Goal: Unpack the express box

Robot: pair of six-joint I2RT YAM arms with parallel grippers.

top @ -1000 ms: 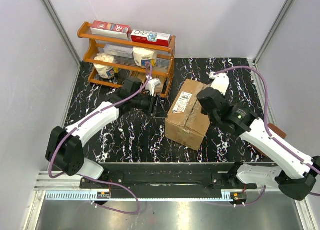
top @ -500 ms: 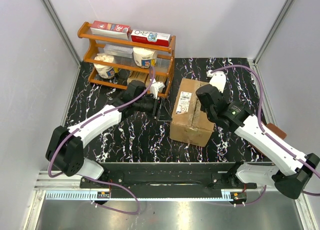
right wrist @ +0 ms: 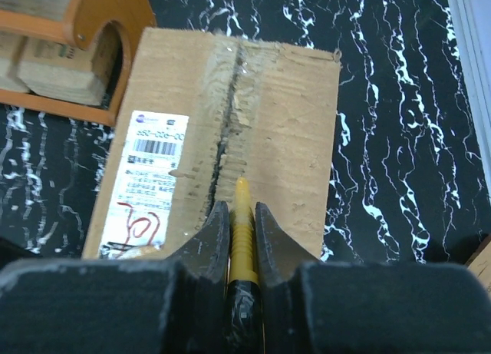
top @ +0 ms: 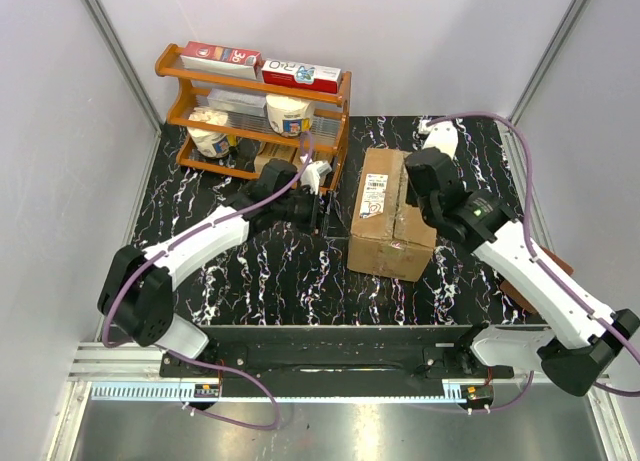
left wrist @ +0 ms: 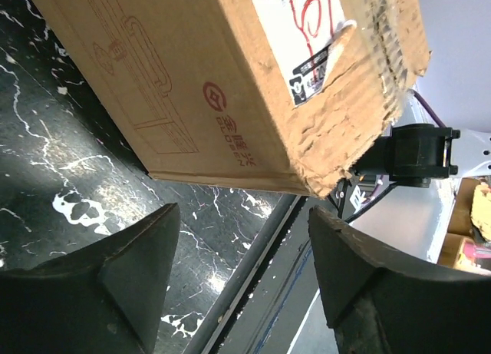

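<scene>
Swung round since a second ago: the express box point(top: 388, 226) sat skewed to the table edge then and now lies nearly square to it, a little farther toward the back right. The right arm has reached farther back over the box top as well.

Box stands on the black marbled table point(top: 270, 271), right of centre, just beside the wooden rack point(top: 343, 121). Flaps closed. White label point(right wrist: 149, 177) on the left half of the top (red scrawl at its near end), taped seam point(right wrist: 230, 116) running down the middle, the tape looking ragged.

Right gripper point(right wrist: 242, 216): fingers pinched tight on a yellow-tipped tool point(right wrist: 243, 239), which points along the seam. Its tip lies over the seam near the middle of the box top; contact cannot be judged.

Left gripper point(left wrist: 242, 220): fingers spread wide, holding nothing, well above the table at the box's left side, the gap aimed at the lower edge of the carton. Fingers apart from the cardboard in the wrist view.
</scene>
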